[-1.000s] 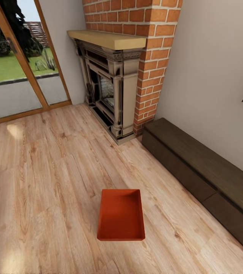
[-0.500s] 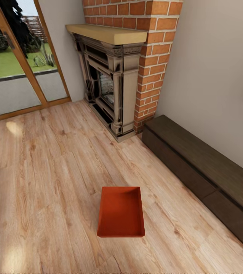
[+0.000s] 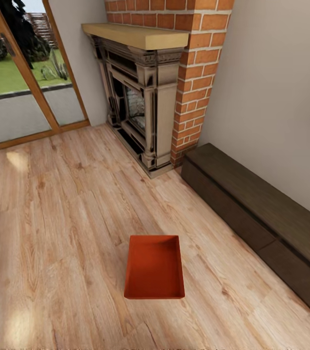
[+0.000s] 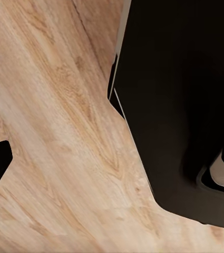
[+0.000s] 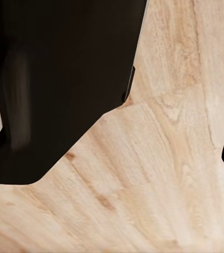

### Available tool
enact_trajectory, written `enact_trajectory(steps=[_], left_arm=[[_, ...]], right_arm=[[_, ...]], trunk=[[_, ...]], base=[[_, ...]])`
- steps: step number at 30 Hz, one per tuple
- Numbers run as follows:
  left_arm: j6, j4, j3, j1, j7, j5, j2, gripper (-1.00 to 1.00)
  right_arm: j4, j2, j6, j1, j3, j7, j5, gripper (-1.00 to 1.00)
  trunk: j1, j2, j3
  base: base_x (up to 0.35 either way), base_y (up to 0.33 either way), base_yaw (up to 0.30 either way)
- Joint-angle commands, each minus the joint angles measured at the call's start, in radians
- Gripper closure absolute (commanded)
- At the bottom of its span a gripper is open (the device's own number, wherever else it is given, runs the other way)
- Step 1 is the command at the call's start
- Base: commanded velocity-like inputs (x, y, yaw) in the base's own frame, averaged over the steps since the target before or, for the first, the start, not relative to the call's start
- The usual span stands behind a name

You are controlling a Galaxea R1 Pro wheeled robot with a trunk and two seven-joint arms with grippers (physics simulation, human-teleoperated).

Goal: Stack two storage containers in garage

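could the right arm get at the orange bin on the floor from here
Probably not yet. The storage container sits open and unobstructed on the wood plank floor, ahead of the robot, but the right wrist view faces bare planks beside the robot's dark body, so the arm looks tucked down.

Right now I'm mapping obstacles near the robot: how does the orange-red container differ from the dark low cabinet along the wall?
The storage container is bright orange-red; the low cabinet is dark brown wood. The container is small and stands free on the plank floor; the cabinet is long and runs against the white wall. The container is open-topped and looks empty; the cabinet has a closed flat top. Both are rectangular and rest on the floor.
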Motion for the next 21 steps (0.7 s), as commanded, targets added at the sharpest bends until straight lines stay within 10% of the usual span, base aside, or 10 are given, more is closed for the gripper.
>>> enact_trajectory(steps=[1, 21], left_arm=[[-0.003, 0.001, -0.009, 0.000, 0.002, 0.009, 0.000, -1.00], [-0.003, 0.001, -0.009, 0.001, 0.002, 0.009, 0.000, -1.00]], right_arm=[[0.003, 0.000, -0.007, -0.001, -0.002, 0.000, 0.007, -1.00], [0.003, -0.001, -0.016, -0.001, -0.002, -0.002, 0.007, -1.00]], trunk=[[0.000, -0.002, -0.003], [0.000, -0.002, -0.035]], base=[[0.000, 0.000, 0.000], [0.000, 0.000, 0.000]])
